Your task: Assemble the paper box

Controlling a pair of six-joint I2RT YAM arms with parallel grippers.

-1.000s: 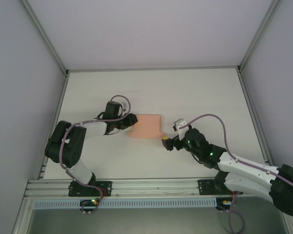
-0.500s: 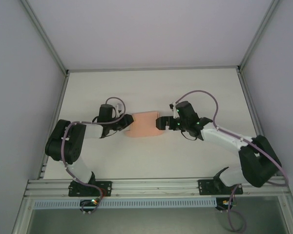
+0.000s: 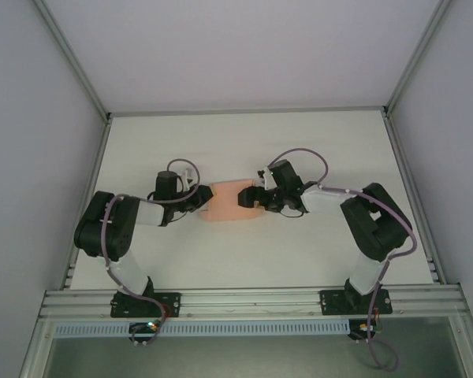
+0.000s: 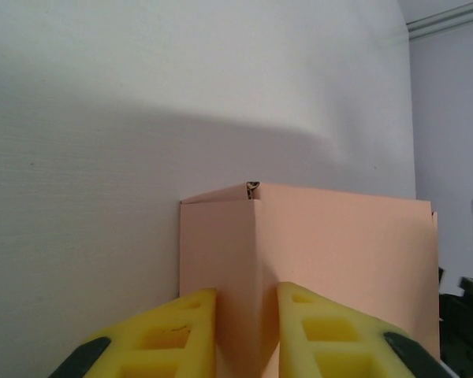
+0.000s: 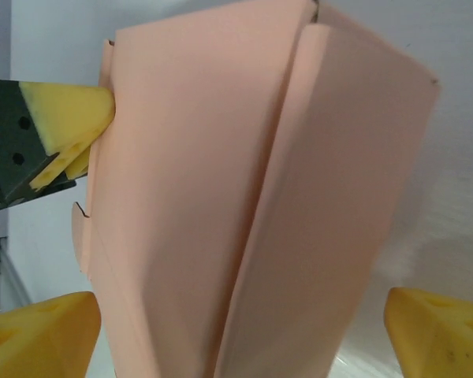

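Note:
The paper box (image 3: pixel 225 208) is a salmon-pink card shape lying mid-table, partly folded, with a raised side panel and a crease along its length (image 5: pixel 221 197). My left gripper (image 3: pixel 204 200) is at its left end. In the left wrist view the yellow fingers (image 4: pixel 173 331) are pinched on a folded edge of the box (image 4: pixel 339 252), so the left gripper (image 4: pixel 246 295) is shut on it. My right gripper (image 3: pixel 249 197) reaches in from the right end. It (image 5: pixel 240 315) is open, its fingertips (image 5: pixel 47 331) wide on either side of the box, with a gap on the right.
The white table (image 3: pixel 299 252) has grey walls and a metal frame around it. A rail (image 3: pixel 244 299) runs along the near edge where both arm bases are bolted. The left gripper's yellow finger (image 5: pixel 67 122) shows beyond the box in the right wrist view.
The right arm swung from the near right up to the box's right end and its jaws narrowed slightly. The left jaws closed further on the box's left edge.

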